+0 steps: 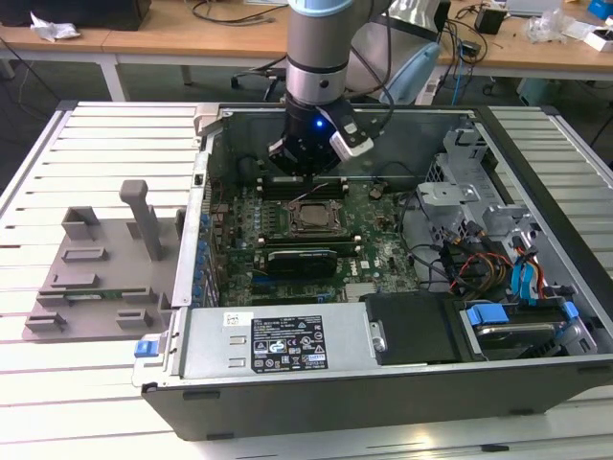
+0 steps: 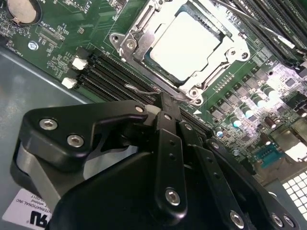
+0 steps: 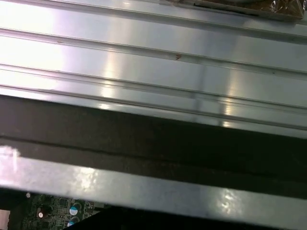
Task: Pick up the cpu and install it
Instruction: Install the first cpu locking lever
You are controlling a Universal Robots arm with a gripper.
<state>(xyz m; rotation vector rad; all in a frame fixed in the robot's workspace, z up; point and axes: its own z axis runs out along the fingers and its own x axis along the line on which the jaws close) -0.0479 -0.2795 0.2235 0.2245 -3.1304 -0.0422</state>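
The cpu (image 1: 308, 217) (image 2: 187, 45), a silver-grey square, lies flat inside the metal-edged socket frame (image 2: 128, 45) on the green motherboard (image 1: 378, 254) of the open computer case. My gripper (image 1: 299, 169) (image 2: 165, 101) hangs just above the board at the far side of the socket, by the black memory slots (image 2: 110, 72). Its black fingers are shut together with nothing between them, and they stand apart from the cpu. A thin wire lever (image 2: 141, 89) lies between the fingertips and the socket frame.
A long black card (image 1: 302, 260) sits on the near side of the socket. Drive bays and coloured cables (image 1: 488, 259) fill the exterior view's right. A grey fixture tray (image 1: 96, 259) stands on the slatted metal table (image 3: 153, 62) outside the case wall (image 1: 196, 220).
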